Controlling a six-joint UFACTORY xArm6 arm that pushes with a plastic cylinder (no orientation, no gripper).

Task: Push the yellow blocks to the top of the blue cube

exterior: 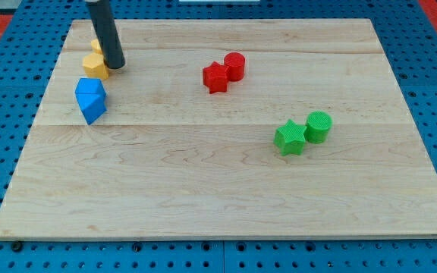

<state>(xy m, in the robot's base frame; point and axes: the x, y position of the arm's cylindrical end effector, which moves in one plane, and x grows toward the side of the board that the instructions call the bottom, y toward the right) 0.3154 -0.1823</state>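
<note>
My tip (115, 64) touches the yellow blocks (95, 65) just above the blue cube (90, 99), which has a blue triangle touching it below; no fingers here.

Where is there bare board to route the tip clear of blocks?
Bare: the whole strip along the view's bottom below the green star, and the middle between the blue cube and red star. Crowded: top-left, where my tip touches the yellow blocks above the blue cube.

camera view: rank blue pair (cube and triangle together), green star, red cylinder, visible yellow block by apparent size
1. blue pair, clearly largest
2. green star
3. red cylinder, slightly smaller, but farther up the view, so unsure
4. yellow block, partly hidden by my tip at its right
</note>
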